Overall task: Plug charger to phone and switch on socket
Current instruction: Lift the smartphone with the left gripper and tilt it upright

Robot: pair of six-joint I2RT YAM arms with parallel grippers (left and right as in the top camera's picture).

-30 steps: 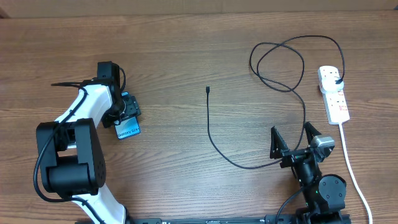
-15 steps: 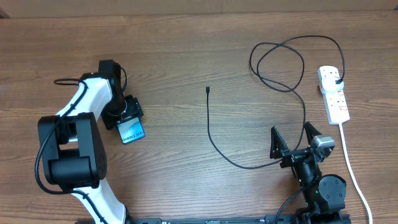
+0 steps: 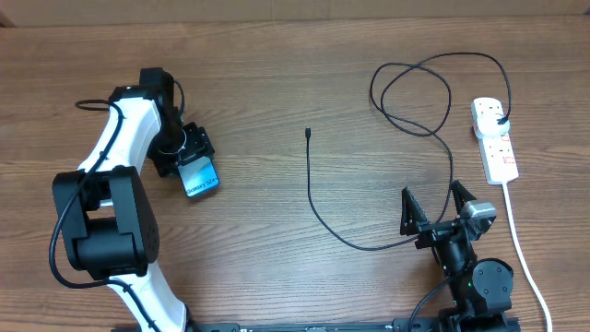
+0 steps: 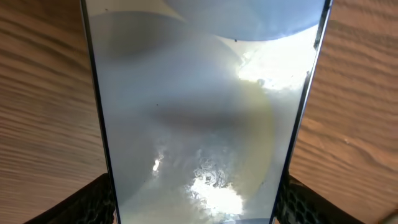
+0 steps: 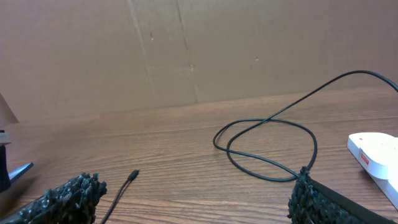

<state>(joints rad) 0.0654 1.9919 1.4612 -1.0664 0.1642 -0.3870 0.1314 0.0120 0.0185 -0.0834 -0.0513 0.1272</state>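
- Wood-grain table (image 3: 277,74) fills the overhead view, and plain cardboard (image 5: 186,50) stands behind it in the right wrist view.
- Left gripper (image 3: 187,155) is clamped on the phone (image 3: 201,177) at the table's left. The blue screen end sticks out toward the front edge.
- In the left wrist view the phone's glossy face fills the frame between both fingers (image 4: 93,199).
- Right gripper (image 3: 437,205) sits near the front right with its jaws wide apart, holding nothing.
- Charger (image 3: 312,198) lies loose across the middle, with its tip (image 3: 308,134) on bare wood well apart from the phone. It loops at the upper right.
- Its plug (image 3: 501,118) sits in the socket (image 3: 498,148) at the far right.
- The socket's white lead (image 3: 519,244) runs to the front edge.
- Switch position is too small to tell.
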